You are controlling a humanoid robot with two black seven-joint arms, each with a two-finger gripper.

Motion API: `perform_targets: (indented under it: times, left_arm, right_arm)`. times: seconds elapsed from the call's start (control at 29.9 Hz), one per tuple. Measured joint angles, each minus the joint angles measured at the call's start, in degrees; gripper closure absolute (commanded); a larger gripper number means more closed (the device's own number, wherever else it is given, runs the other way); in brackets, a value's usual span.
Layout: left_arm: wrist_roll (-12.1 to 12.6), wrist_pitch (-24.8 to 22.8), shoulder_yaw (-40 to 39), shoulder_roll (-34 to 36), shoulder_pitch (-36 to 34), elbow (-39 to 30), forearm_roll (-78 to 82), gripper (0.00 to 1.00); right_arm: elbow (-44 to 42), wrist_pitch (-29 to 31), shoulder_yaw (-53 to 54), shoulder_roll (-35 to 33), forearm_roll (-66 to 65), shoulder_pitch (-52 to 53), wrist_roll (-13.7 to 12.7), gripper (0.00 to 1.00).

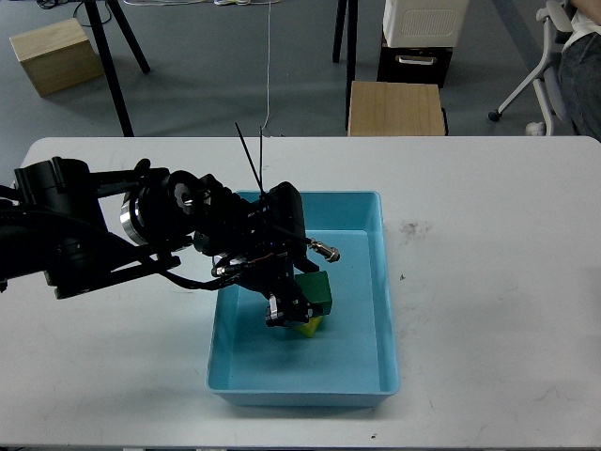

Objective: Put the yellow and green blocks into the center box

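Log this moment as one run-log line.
left gripper: inside blue tray, at blocks, grip unclear | green block: in tray, atop yellow block | right arm: not in view

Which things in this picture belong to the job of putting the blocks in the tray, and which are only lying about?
Belong to the job:
- green block, in the tray
- yellow block, beneath it
- light-blue tray
- left gripper, over the blocks

Lying about:
- wooden box on the floor
- wooden stool
- office chair
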Motion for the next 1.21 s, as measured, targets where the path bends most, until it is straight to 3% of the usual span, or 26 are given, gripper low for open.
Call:
perform_targets:
  times: [0.17,0.33,0.57,0.67,0.8,0.87,0.97,1.1,1.21]
  left_arm:
    - [0.0,0.0,-1.5,1.1,0.5,-0.6,0.0,0.02]
    - [0.0,0.0,-8.2,4.7,0.4,-4.4,-1.5,0.01]
    - [0.0,0.0,-22.4,10.2,3.9,-7.3,-21.9,0.01]
    - [0.0,0.0,-33.7,11.4,10.8,-6.3,-32.8,0.01]
    - [0.0,0.0,-50.5,11.4,25.8,-6.0,-43.8,0.01]
    - [0.0,0.0,-55.4,10.4,32.3,-6.0,-47.4,0.01]
    - [0.0,1.5,-58.9,9.5,39.5,-6.3,-54.5,0.01]
    - [0.4,9.0,-60.6,9.4,44.9,-6.6,-72.8,0.0]
    - [4.2,14.0,-60.6,9.1,48.1,-6.5,-90.4,0.0]
  right_arm:
    - [0.0,0.1,-0.3,0.0,0.0,-0.1,0.0,0.01]
    - [0.1,0.2,-0.3,0.0,0.0,0.6,0.0,0.01]
    - [0.7,0.5,-1.2,-0.1,0.0,1.2,0.1,0.01]
    - [1.1,0.6,-1.5,0.0,0.0,2.6,0.3,0.01]
    - [1.2,0.8,-1.6,2.3,1.1,6.3,0.2,0.01]
    - [1.2,1.0,-1.7,4.2,3.2,8.4,0.0,0.01]
    - [1.2,1.2,-1.9,6.6,7.9,11.5,-0.4,0.01]
    - [0.8,2.2,-2.8,7.4,19.3,13.7,-0.7,0.01]
    - [0.6,5.5,-3.8,7.4,31.3,13.7,-1.3,0.01]
